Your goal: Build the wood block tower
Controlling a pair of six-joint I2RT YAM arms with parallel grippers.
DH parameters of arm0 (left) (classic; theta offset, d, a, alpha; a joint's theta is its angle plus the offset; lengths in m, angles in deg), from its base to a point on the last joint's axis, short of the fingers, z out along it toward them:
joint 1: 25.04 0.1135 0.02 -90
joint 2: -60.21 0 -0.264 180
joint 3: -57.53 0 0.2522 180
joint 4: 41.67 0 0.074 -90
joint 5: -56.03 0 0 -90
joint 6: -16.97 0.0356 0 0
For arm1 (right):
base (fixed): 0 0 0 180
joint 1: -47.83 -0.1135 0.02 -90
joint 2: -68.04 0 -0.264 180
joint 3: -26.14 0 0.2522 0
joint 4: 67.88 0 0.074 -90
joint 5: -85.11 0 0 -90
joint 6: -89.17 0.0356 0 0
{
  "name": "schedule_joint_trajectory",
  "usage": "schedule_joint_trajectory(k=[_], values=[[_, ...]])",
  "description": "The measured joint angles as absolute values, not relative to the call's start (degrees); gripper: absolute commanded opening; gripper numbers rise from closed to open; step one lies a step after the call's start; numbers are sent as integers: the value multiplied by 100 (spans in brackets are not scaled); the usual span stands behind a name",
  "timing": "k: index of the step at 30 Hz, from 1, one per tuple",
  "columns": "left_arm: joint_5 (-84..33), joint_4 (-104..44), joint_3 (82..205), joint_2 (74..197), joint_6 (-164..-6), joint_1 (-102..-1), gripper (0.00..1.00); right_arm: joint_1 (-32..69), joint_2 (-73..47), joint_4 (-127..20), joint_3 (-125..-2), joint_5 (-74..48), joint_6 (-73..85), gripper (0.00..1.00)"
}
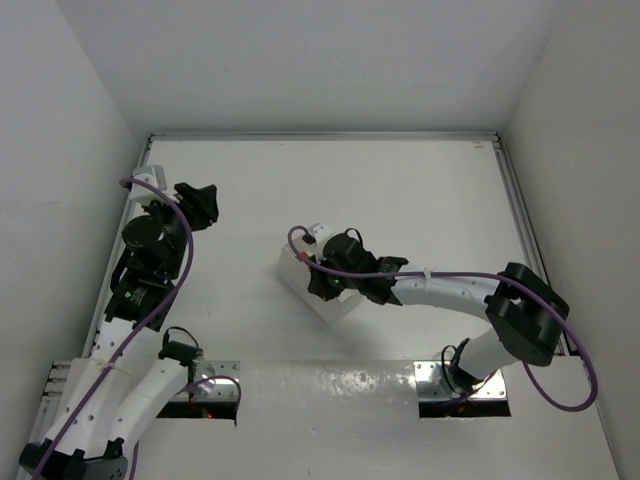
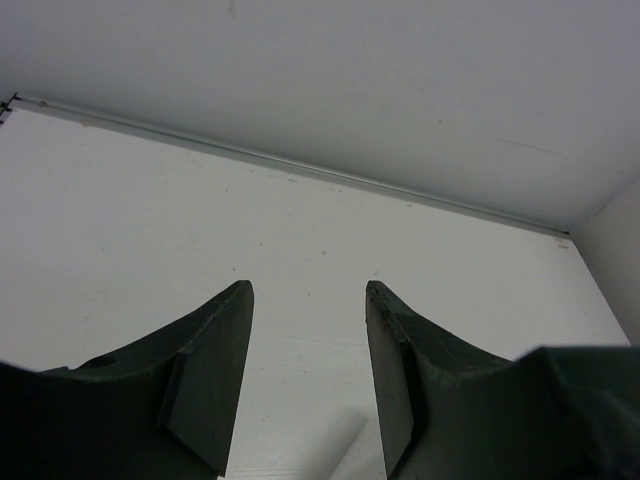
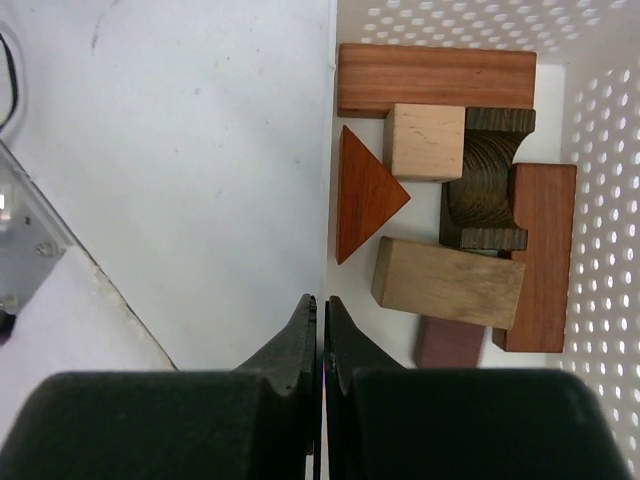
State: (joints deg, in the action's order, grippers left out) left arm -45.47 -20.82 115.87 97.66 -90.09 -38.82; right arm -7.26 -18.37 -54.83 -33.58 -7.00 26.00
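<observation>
Several wooden blocks lie in a white perforated box (image 3: 600,150): a reddish-brown bar (image 3: 435,80), a pale cube (image 3: 428,140), a red triangle (image 3: 365,192), a dark brown arch (image 3: 487,180), a tan bar (image 3: 448,283) and another reddish bar (image 3: 545,255). My right gripper (image 3: 321,300) is shut on the box's left wall, one finger outside and one inside. From above, the right gripper (image 1: 325,283) covers most of the box (image 1: 335,310). My left gripper (image 2: 308,290) is open and empty, at the far left of the table (image 1: 205,205).
White walls close in the table on the left, back and right. A metal strip (image 2: 300,165) runs along the back edge. The arm mounting plates (image 1: 460,385) sit at the near edge. A purple cable (image 1: 420,272) runs along the right arm.
</observation>
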Motion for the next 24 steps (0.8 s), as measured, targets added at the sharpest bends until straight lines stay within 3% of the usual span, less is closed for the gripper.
schedule_joint_trajectory(k=[14,24], values=[[-4530,-2082,11587,9766,-9036,-3882,46,-132,-1855,-6370,-3235,-1417,3511,0],[-4482,-2082,11587,9766,-9079,-3882,46,318,-2288,-8388,-2827,-2042,5120,0]])
